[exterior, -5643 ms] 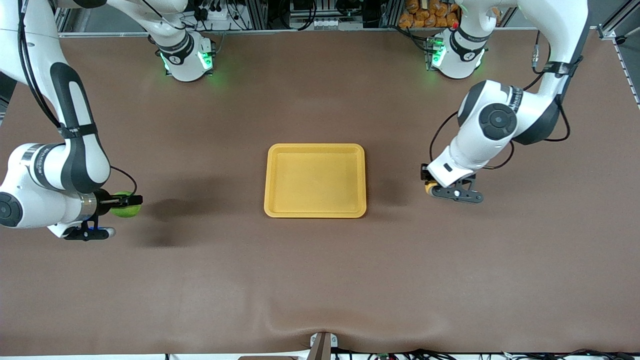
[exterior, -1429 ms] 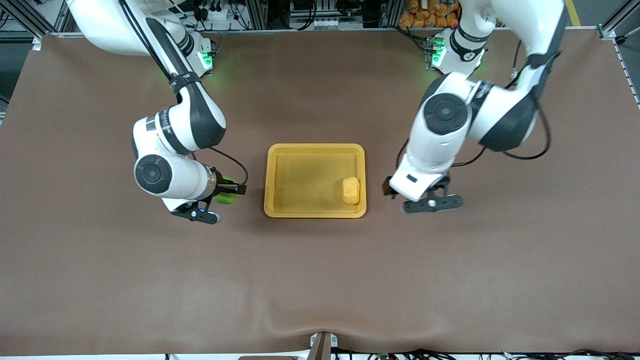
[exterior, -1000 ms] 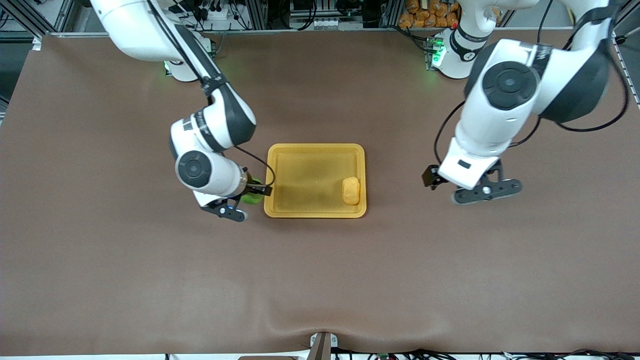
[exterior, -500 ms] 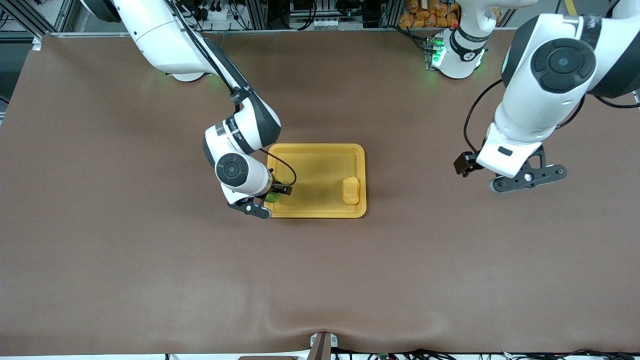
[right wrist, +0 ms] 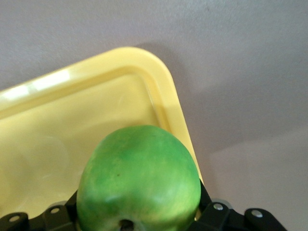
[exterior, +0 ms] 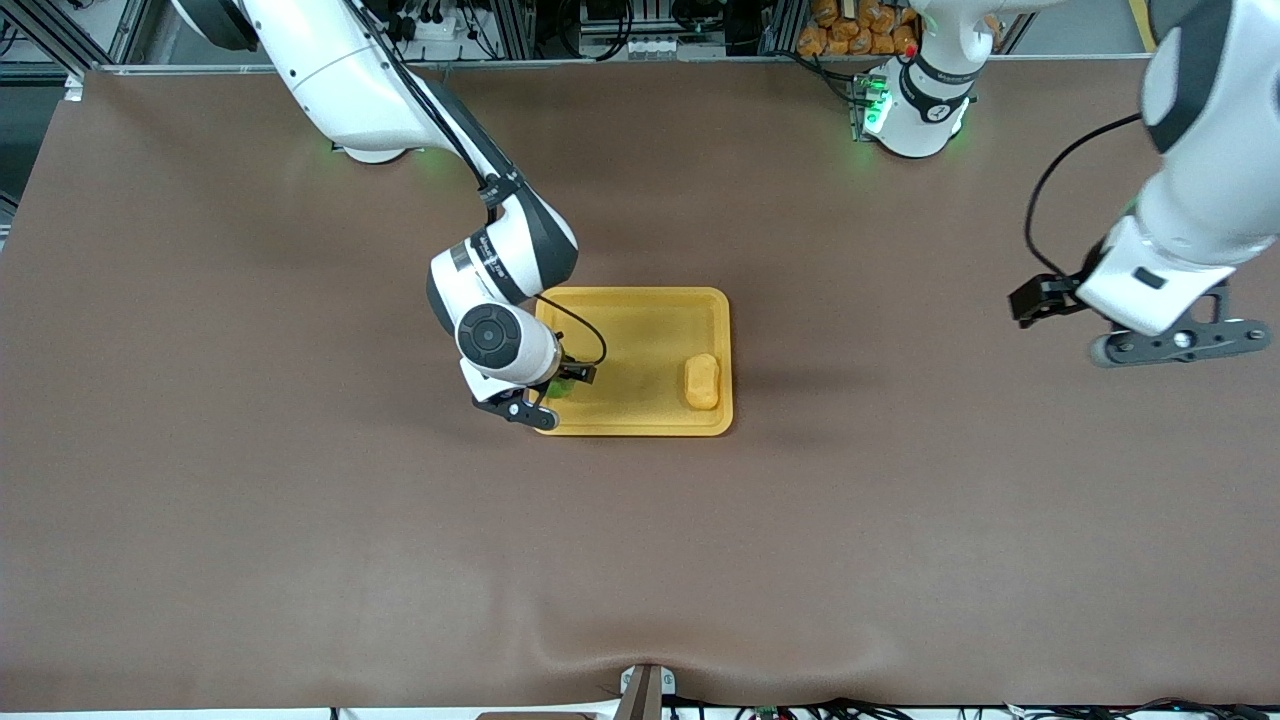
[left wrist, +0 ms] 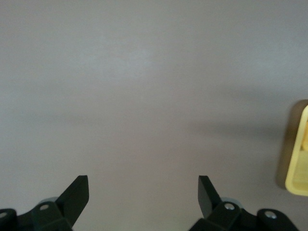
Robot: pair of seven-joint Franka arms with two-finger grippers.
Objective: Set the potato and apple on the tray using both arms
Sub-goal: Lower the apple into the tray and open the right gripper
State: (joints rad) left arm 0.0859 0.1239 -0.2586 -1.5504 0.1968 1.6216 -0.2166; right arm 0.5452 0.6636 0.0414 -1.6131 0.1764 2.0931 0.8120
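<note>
The yellow tray (exterior: 630,335) lies at the table's middle. The potato (exterior: 702,381) lies in it, by the rim toward the left arm's end. My right gripper (exterior: 566,380) is shut on the green apple (exterior: 558,387) and holds it over the tray's corner toward the right arm's end. In the right wrist view the apple (right wrist: 139,175) fills the jaws of the right gripper (right wrist: 139,214) above the tray's corner (right wrist: 159,91). My left gripper (exterior: 1032,300) is open and empty over bare table toward the left arm's end. The left wrist view shows it (left wrist: 143,192) with the tray's edge (left wrist: 299,159) at the side.
The arm bases (exterior: 915,100) stand along the table's back edge with green lights. A heap of orange items (exterior: 850,28) lies past that edge. The brown table cover has a wrinkle (exterior: 640,650) near the front edge.
My right gripper has carried the apple from beside the tray to over its corner. My left arm has drawn away from the tray toward its own end of the table.
</note>
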